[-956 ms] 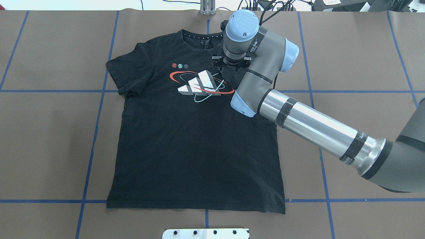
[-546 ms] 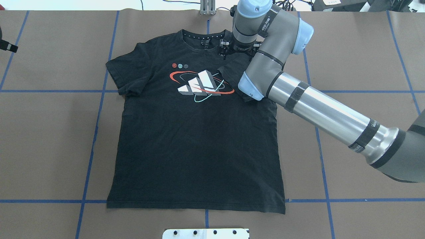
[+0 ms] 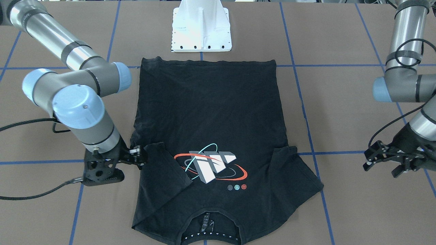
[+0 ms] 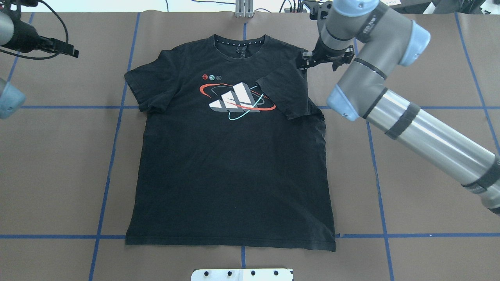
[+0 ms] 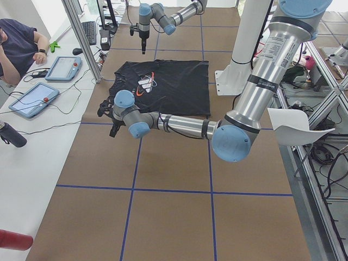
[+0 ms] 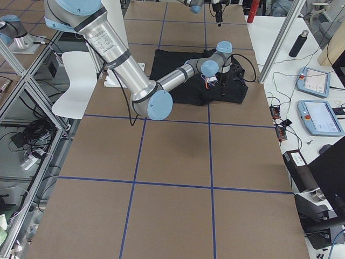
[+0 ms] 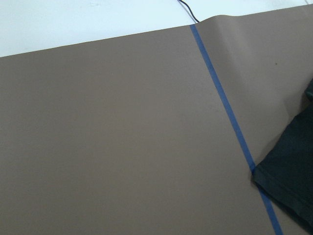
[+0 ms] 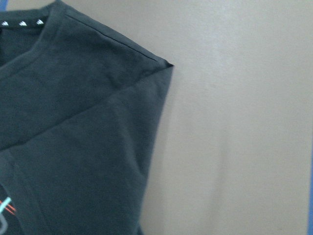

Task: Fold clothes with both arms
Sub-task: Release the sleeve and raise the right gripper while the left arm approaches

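Note:
The black T-shirt (image 4: 230, 164) lies flat and face up, collar at the far side, logo (image 4: 234, 99) showing. Its right-side sleeve (image 4: 283, 93) is folded inward over the chest, while the other sleeve (image 4: 142, 88) lies spread out. My right gripper (image 4: 325, 62) hovers open just past the shirt's right shoulder, holding nothing. The right wrist view shows that shoulder and fold (image 8: 78, 122). Off to the left of the shirt, my left gripper (image 4: 64, 48) hangs open over bare table. In the front view the shirt (image 3: 207, 112) lies between my right gripper (image 3: 119, 165) and my left gripper (image 3: 381, 166).
The brown table cover carries blue tape lines (image 4: 113, 156). A white pedestal base (image 3: 201, 30) stands at the shirt's hem side. A metal post (image 4: 244, 9) sits past the collar. A person (image 5: 19, 43) sits at a side desk with tablets.
My right arm has moved right and outward, from over the chest to beyond the shoulder edge. The folded sleeve has stayed in place. My left gripper has come into view at the upper left.

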Controlling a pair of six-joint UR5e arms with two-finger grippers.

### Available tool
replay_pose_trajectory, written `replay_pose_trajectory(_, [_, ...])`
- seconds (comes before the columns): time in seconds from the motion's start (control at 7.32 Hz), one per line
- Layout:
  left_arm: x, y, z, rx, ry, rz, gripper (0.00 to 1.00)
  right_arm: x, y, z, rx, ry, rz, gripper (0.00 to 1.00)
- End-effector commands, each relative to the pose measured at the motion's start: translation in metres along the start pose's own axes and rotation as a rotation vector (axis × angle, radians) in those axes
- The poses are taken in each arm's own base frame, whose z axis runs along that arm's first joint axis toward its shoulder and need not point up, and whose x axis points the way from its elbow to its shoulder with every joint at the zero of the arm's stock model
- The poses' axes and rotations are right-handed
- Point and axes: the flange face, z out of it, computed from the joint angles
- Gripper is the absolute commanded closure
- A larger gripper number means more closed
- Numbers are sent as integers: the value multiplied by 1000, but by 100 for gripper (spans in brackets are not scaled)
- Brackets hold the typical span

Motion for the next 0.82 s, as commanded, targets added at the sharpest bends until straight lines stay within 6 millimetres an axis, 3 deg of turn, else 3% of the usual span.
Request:
replay_pose_trajectory(0.0, [39,-2,47,13,-2,-25,0,104,33,-9,-15,9,-81,0])
replay_pose_trajectory(0.14, [54,3,62,19,-4,-45,0,143,46,-11,-32,12,-109,0])
replay_pose_trajectory(0.27, [68,11,77,22,-20,-40,0,150,45,-14,-32,11,-108,0])
replay_pose_trajectory(0.55, [101,-2,99,17,-15,-124,6,151,46,-11,-36,13,-106,0])
replay_pose_trajectory(0.68, [102,-2,107,67,-64,-120,10,151,46,-11,-36,15,-105,0])
